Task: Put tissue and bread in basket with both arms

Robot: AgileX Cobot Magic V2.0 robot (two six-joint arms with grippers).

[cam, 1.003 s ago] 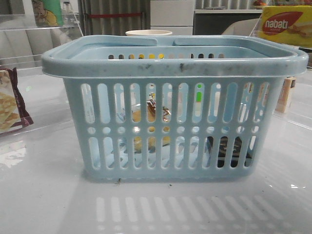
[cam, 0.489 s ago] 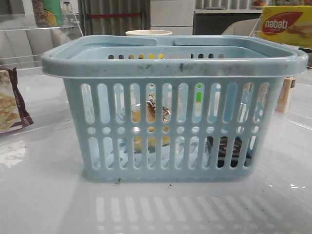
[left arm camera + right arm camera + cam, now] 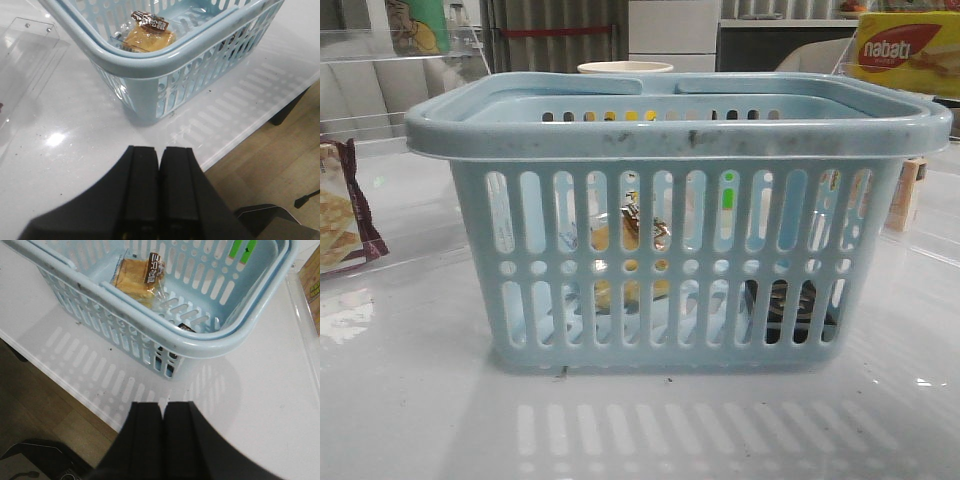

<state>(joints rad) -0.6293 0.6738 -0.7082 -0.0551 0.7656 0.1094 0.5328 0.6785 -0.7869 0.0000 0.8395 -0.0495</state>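
Both claws (shut, empty) well apart from bread [image 3: 146, 39] in basket [image 3: 165, 55].

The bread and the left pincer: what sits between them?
In the left wrist view, the basket wall and rim, then bare white table, separate the bread from the shut left pincer.

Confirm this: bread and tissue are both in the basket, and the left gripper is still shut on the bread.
Not quite. The left gripper is shut on nothing, outside the basket; the left wrist view shows the bread lying free inside. The tissue is in the basket too.
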